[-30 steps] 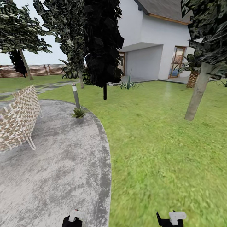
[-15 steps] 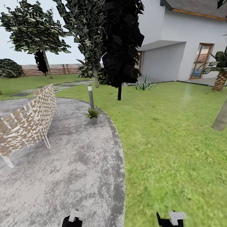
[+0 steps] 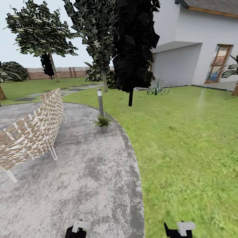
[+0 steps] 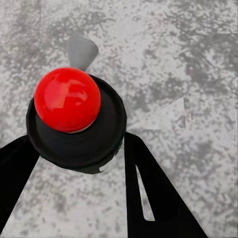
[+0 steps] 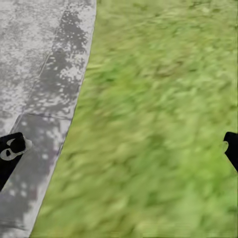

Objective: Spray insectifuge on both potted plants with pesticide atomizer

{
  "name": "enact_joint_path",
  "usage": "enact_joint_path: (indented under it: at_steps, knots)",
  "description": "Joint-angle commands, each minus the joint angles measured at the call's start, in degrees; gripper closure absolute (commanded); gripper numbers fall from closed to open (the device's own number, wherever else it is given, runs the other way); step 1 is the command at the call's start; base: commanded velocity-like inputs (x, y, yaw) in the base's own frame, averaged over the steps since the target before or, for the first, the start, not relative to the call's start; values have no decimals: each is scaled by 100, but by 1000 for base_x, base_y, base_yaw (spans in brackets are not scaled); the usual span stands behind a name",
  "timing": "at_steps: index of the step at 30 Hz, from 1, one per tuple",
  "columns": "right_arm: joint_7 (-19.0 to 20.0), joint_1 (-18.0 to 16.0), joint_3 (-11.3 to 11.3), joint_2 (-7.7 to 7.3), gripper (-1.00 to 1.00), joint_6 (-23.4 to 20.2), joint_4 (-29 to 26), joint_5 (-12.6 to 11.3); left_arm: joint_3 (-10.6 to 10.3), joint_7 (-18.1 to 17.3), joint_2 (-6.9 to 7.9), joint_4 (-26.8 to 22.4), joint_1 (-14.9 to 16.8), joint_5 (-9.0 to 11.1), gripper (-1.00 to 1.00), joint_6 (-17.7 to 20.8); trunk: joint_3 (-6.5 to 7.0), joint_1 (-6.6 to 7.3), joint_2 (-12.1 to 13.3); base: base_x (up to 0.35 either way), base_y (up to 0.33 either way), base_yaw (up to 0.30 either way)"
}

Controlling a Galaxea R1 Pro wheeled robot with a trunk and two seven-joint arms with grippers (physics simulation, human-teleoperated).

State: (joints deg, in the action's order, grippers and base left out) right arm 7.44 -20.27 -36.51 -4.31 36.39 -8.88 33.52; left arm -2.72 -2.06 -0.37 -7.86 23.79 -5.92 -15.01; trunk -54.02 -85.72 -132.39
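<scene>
Patio (image 3: 76,185) paving, mottled grey and round, spreads under me on the left side of my head camera, with lawn (image 3: 188,148) taking the right side. Both arms hang low and tucked in; I see just their ends at the bottom edge of the head view, the left gripper (image 3: 76,229) over the paving and the right gripper (image 3: 180,229) over the grass.

My left wrist camera looks straight down on the grey paving (image 4: 188,64), and between the two black fingers (image 4: 153,193) sits a round black cap with a glossy red ball (image 4: 67,99) on top. The fingers lie close on either side of that cap, but I cannot tell whether they press on it.

My right wrist camera looks down on the patio's darker edge stones (image 5: 54,99) and blurred grass (image 5: 158,124). Its fingertips (image 5: 11,151) show at opposite edges, set wide apart with nothing between them.

One potted plant (image 3: 103,122) stands ahead near the patio's far rim, a small green rosette in a grey pot, just in front of a grey lamp post (image 3: 100,102). A woven wicker seat (image 3: 31,132) stands on the paving to the left. Beyond are trees (image 3: 132,49), a brown slatted fence (image 3: 66,72), stepping stones (image 3: 49,94) and a white house (image 3: 195,49).
</scene>
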Motion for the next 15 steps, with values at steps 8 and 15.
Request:
enact_joint_path:
  at_steps: [8,15]
  knots:
    - [53,-3,-49,0,-100,17,0,2,-18,12,-3,4,6,-40,100,-19,-5,-2,-2,289,225,0]
    - [47,-3,-49,0,-100,17,6,-3,-13,12,-1,4,5,-40,100,-19,-5,-2,-2,289,225,0]
